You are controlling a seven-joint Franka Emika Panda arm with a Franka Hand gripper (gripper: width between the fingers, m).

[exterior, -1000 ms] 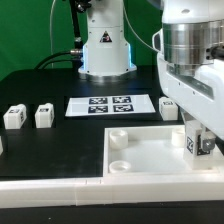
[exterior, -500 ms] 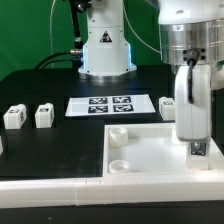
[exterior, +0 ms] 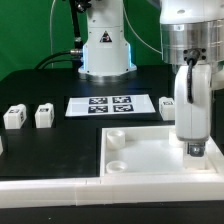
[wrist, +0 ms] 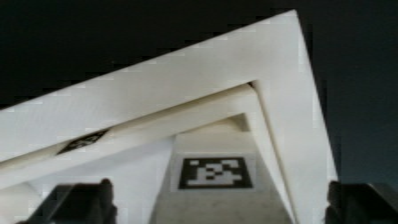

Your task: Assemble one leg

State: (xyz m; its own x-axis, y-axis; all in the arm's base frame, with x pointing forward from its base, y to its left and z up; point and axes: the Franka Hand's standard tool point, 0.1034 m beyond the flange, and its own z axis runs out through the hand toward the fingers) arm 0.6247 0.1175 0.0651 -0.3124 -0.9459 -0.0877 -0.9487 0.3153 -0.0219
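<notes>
Leg (exterior: 196, 150) sits low at the panel's (exterior: 140, 150) far corner on the exterior view's right, its tagged face toward the camera, released by the gripper (exterior: 196, 150), whose jaws are opening on either side of it. The wrist view shows the same leg (wrist: 214, 172) between the two dark fingertips (wrist: 80, 203), tag up, with the panel's (wrist: 178, 100) white rim and corner running away beyond it. Whether the leg is seated in a corner socket or only resting on the panel floor cannot be told; the arm hides the socket there. Two open sockets (exterior: 117, 136) are visible on the panel's other side, one behind the other, both unfilled. Judgement: step in hand is insertion of this leg into the corner socket, task perhaps past the midpoint, since pick-up and carry appear done and seating and fastening are left. Next move likely calls for keeping the leg upright and centred over the hole, then pressing or turning it home; a tilted leg could jam on the rim or shove the panel across the worktop (exterior: 40, 90). Further out: two spare legs (exterior: 13, 116) stand side by side on the exterior view's left, a third (exterior: 168, 108) just behind the panel near the arm, and the marker board (exterior: 110, 105) lies flat between them.
</notes>
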